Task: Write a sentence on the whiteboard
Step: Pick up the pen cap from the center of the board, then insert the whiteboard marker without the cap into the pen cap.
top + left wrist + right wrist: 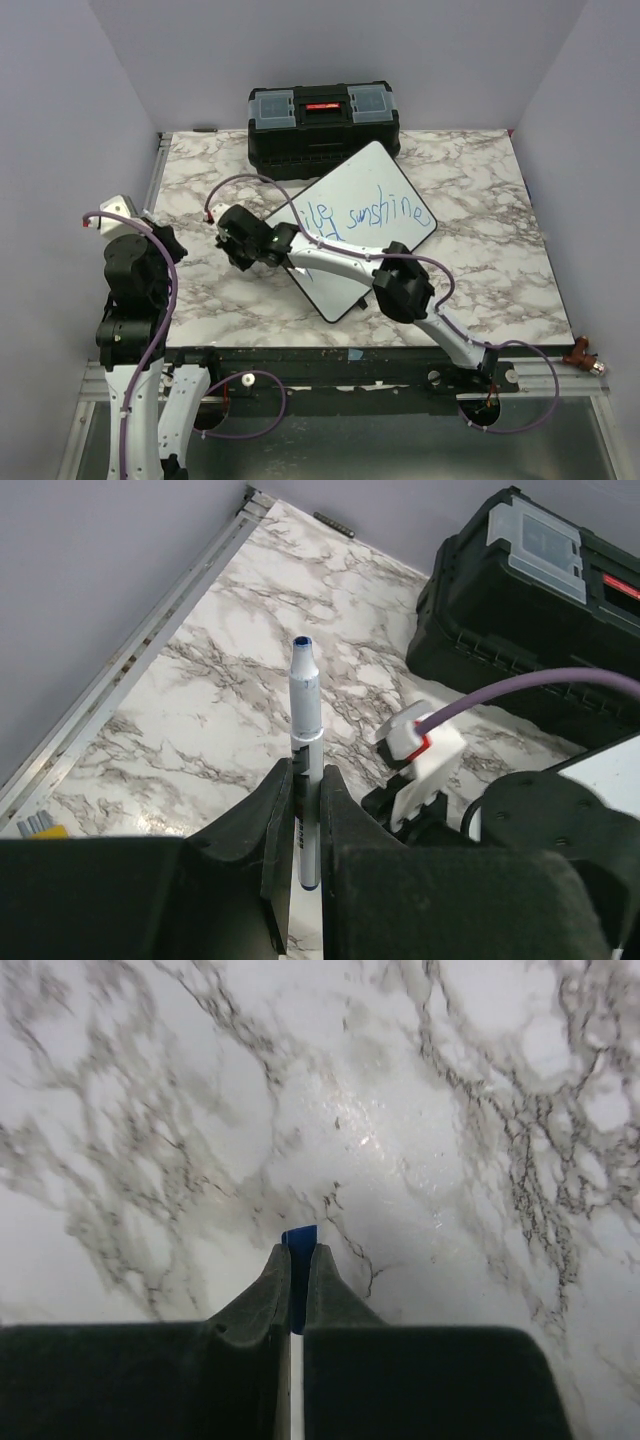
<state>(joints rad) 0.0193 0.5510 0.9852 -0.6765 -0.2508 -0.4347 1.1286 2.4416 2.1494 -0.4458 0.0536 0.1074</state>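
The whiteboard [345,292] lies tilted in the middle of the marble table. The sentence [385,213] is in blue marker on it; "sunshine" shows, and my right arm hides part of the rest. My left gripper [305,772], at the table's left [168,243], is shut on a grey uncapped marker [305,715], whose blue tip points away from me. My right gripper [298,1256] reaches across the board to its left edge [243,262]. It is shut on a small blue marker cap [300,1238], just above the marble.
A black toolbox [323,120] with a red latch and clear lid trays stands at the back, just behind the whiteboard; it also shows in the left wrist view [540,610]. A metal rail [150,650] runs along the table's left edge. Purple cables loop over both arms.
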